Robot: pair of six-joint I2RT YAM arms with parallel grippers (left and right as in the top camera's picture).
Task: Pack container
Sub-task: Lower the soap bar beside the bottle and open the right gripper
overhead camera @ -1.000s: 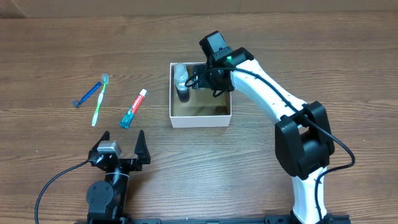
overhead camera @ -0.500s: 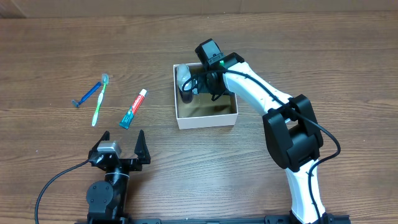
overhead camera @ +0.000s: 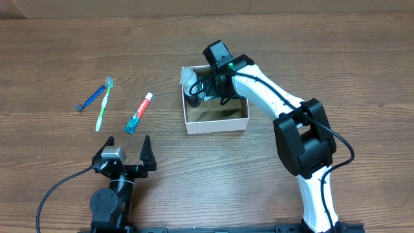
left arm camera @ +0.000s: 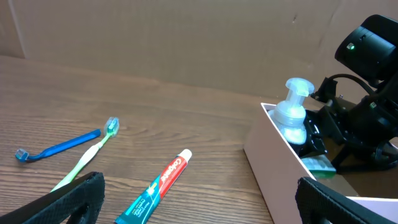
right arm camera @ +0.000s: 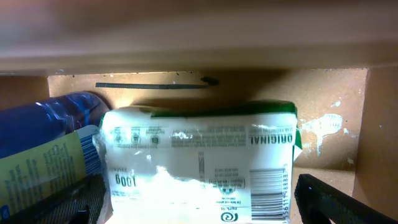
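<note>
1. The container, a shallow square cardboard box with white walls and a brown speckled floor, is sitting near the middle of the wooden table, a little toward the far edge and slightly skewed to the table's edges.
2. A pump bottle is leaning against the container's left wall, its clear pump head poking above the rim at the far-left corner. In the right wrist view its blue body is lying to the left of the packet.
3. A white packet with a green band and printed text is lying in the container just beside the bottle. Beyond it, a thin black cable tie is resting on the brown floor near the far wall.
4. The right gripper is reaching down into the far half of the container. Its fingers are standing wide apart with the packet between them, and they are not pinching it.
5. A toothpaste tube is lying on the table left of the container, well apart from it, its white cap pointing toward the far edge.
6. Further left, a green toothbrush and a blue razor are lying side by side, their far ends close together.
7. The left gripper is hovering near the table's front edge with its jaws spread and nothing between them.
8. A brown cardboard wall is standing along the far edge of the table.
</note>
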